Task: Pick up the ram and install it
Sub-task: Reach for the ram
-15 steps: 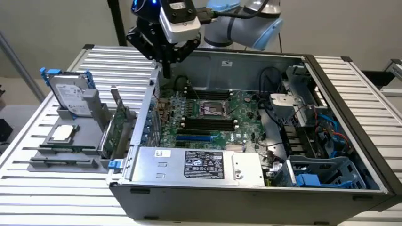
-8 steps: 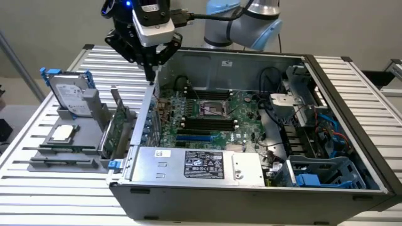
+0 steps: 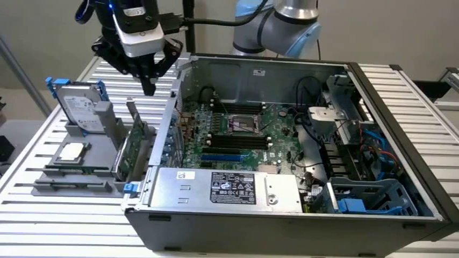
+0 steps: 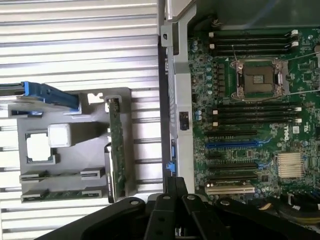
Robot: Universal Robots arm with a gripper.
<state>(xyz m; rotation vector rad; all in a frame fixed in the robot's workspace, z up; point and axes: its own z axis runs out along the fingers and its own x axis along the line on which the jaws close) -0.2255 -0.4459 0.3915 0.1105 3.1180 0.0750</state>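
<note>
- The ram (image 4: 64,193), a long thin green stick of circuit board, stands on its edge in the last row of a flat grey plastic holder (image 3: 44,161). It is outside the computer and nothing is touching it.
- The big open grey metal computer case (image 3: 287,226) sits on the exterior view's right, with the green motherboard (image 3: 280,121) inside it.
- The holder lies just beside the case, on the exterior view's left.
- A silver hard drive with blue rails (image 3: 75,107) and a tall green card with a metal bracket (image 3: 136,148) also stand in the holder.
- The black gripper (image 3: 148,88) hangs high over the far end of the holder, close to the case wall. Its fingers are pressed together and hold nothing.
- From the gripper, the ram is lower down, at the holder's other end, past the tall card. Its long side runs across the exterior view, crosswise to the tall card.
</note>
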